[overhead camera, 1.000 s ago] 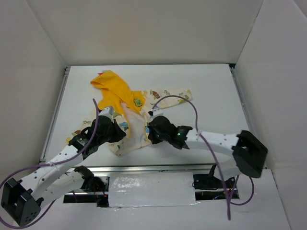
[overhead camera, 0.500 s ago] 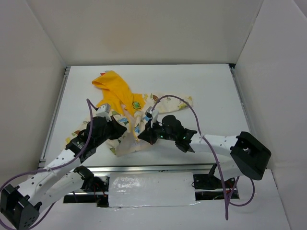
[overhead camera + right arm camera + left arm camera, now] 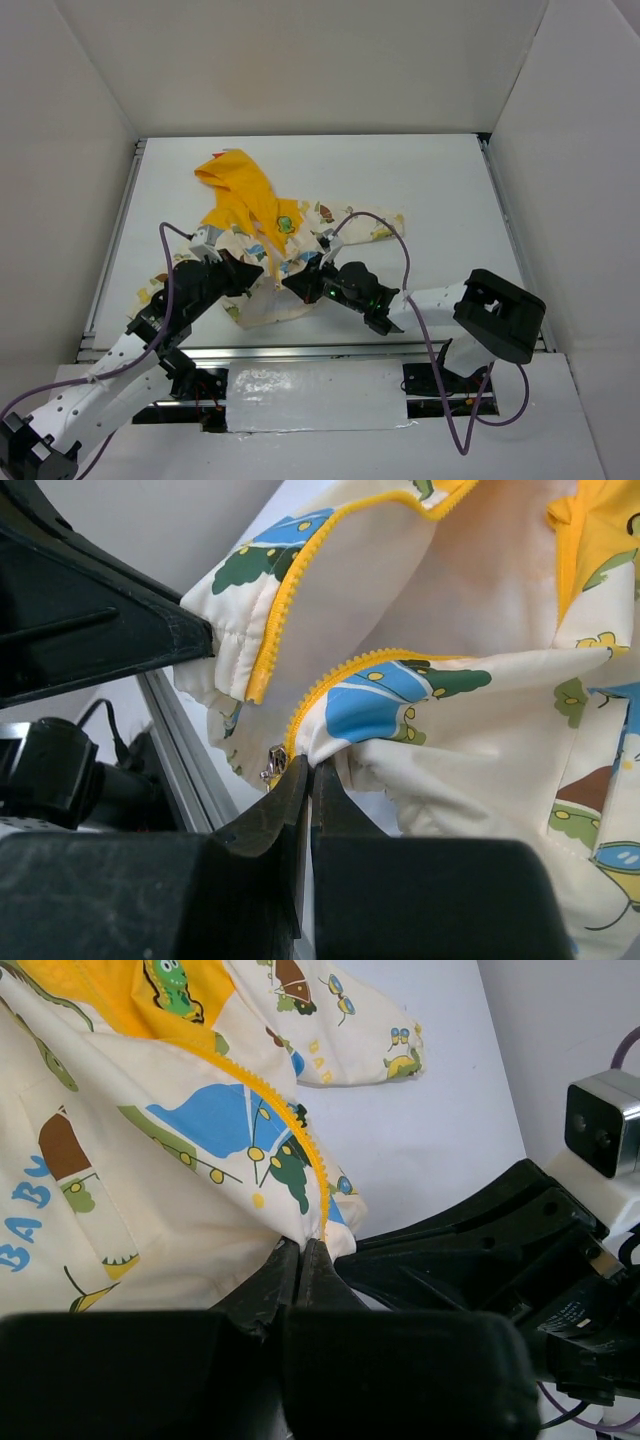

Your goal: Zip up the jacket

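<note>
The cream jacket [image 3: 262, 225] with cartoon prints lies in the middle of the table, its yellow hood [image 3: 235, 185] toward the far left. Its front is open, with yellow zipper teeth on both edges. My left gripper [image 3: 243, 277] is shut on one front panel's bottom hem, right at the end of the zipper teeth [image 3: 303, 1248]. My right gripper [image 3: 296, 287] is shut on the other panel's bottom hem [image 3: 310, 770], just beside the metal zipper slider [image 3: 270, 760]. The two grippers are close together, and the hem is bunched and raised between them.
White walls enclose the table on three sides. An aluminium rail [image 3: 300, 348] runs along the near edge, close under the jacket hem. Purple cables [image 3: 375, 217] loop over both arms. The right arm's black body [image 3: 480, 1250] fills the lower right of the left wrist view.
The right gripper has moved left, closer to the left gripper, carrying the hem with it. The jacket's lower front has bunched up and shifted slightly left. Both grippers stay shut.
</note>
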You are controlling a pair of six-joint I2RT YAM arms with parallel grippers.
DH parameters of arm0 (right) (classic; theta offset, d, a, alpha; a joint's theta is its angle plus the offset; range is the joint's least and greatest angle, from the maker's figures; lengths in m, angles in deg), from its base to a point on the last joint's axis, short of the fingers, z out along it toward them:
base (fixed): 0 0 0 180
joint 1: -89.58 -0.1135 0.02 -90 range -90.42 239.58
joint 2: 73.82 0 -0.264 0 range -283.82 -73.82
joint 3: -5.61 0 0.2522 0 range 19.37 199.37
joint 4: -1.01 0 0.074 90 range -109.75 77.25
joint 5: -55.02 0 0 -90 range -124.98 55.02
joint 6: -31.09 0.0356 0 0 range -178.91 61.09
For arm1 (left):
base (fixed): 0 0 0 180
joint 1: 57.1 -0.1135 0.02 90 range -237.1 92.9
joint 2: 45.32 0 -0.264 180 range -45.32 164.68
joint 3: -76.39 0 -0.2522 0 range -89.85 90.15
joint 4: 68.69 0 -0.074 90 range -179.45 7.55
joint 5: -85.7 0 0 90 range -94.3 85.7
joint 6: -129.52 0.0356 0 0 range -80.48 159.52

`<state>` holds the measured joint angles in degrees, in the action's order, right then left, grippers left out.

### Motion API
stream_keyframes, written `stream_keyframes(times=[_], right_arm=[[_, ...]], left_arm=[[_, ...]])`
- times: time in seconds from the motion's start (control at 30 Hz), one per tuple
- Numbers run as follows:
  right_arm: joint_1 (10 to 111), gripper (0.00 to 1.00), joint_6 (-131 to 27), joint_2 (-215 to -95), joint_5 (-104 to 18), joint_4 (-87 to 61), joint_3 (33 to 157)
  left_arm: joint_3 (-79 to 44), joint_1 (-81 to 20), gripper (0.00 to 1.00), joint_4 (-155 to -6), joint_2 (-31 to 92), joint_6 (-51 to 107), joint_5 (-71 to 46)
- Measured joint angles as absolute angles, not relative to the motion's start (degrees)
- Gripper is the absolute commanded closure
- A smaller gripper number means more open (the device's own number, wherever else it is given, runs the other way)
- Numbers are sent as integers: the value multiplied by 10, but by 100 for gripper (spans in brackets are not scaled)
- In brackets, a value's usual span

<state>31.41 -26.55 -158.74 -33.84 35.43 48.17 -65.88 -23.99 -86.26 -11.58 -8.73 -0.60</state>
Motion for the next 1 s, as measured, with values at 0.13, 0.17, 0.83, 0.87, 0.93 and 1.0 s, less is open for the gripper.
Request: stream_keyframes(times=[0.13,0.17,0.83,0.87,0.93,1.0], right_arm=[[313,100,-240,-1594,-324,398,467],[313,100,-236,-1594,-320,413,464],[313,100,-182,-1622,-310,517,441],[314,100,-180,-1622,-310,517,441],[317,100,-177,-1623,-310,519,441],[320,100,-174,-1623,-310,521,441]], left_arm=[[-659,-240,100,-858,-116,-90,-6],[-659,-240,100,-858,-117,-90,-6],[-668,-240,100,-828,-110,-105,-16],[-668,-240,100,-828,-111,-107,-16],[-669,-240,100,-824,-111,-111,-17],[-669,-240,100,-821,-111,-117,-17]])
